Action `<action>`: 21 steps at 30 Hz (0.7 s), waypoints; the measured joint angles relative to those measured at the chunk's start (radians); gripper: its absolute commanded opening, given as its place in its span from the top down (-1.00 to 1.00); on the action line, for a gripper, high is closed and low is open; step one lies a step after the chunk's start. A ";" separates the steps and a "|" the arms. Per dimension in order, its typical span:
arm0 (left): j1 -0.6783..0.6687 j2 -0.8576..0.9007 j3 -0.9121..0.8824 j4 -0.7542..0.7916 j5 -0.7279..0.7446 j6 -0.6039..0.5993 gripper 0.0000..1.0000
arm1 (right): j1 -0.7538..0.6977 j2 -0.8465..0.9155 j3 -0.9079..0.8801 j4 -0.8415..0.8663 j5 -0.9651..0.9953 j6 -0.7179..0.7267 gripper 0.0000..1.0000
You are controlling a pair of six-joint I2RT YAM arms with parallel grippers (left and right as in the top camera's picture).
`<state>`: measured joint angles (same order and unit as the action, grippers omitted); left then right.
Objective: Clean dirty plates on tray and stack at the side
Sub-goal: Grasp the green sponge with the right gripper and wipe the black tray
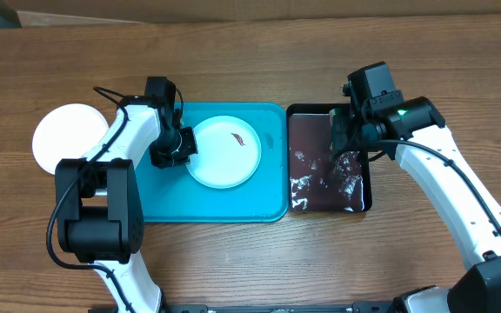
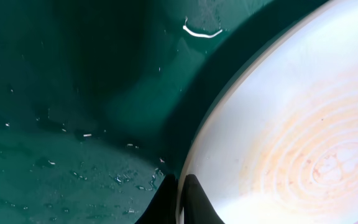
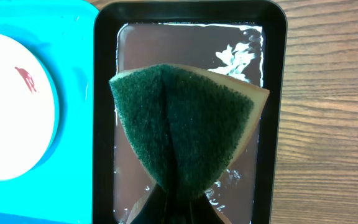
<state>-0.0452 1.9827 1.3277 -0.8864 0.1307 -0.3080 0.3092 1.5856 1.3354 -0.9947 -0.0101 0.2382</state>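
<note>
A white plate (image 1: pixel 224 152) with a small red smear lies on the teal tray (image 1: pixel 233 209). My left gripper (image 1: pixel 174 148) is shut on this plate's left rim. In the left wrist view its dark fingertips (image 2: pixel 194 202) pinch the rim of the plate (image 2: pixel 291 137), which shows faint orange rings, over the wet tray (image 2: pixel 73 93). Over the black tray (image 1: pixel 365 196), my right gripper (image 1: pixel 350 143) is shut on a green sponge (image 3: pixel 179 130), folded between the jaws. The right wrist view also catches the plate (image 3: pixel 5 106) and the teal tray (image 3: pixel 61 12).
Another pale round plate (image 1: pixel 68 135) sits on the wooden table left of the teal tray. The black tray (image 3: pixel 272 124) holds brownish water with foam, and its left wall touches the teal tray. Bare wood lies to its right.
</note>
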 measured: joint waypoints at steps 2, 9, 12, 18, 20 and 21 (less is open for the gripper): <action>0.000 0.000 -0.005 0.010 -0.001 0.000 0.92 | 0.000 0.000 0.000 0.003 0.000 0.000 0.93; 0.000 -0.002 -0.008 0.014 -0.001 0.000 0.92 | 0.000 -0.001 0.000 0.000 -0.002 0.000 0.93; 0.000 -0.002 -0.008 0.015 -0.001 0.000 0.91 | 0.000 -0.025 0.000 0.004 -0.016 0.000 0.93; 0.000 -0.003 -0.011 0.019 -0.001 0.000 0.92 | 0.000 -0.150 0.003 0.035 -0.032 0.000 0.93; 0.000 -0.004 -0.011 0.019 -0.001 0.000 0.92 | 0.000 -0.192 0.006 0.055 -0.035 -0.002 0.93; 0.000 -0.004 -0.011 0.019 -0.001 0.000 0.92 | 0.000 -0.207 0.008 0.063 -0.035 -0.002 0.93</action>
<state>-0.0452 1.9789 1.3167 -0.8677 0.1299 -0.3084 0.3092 1.3788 1.3430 -0.9314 -0.0456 0.2359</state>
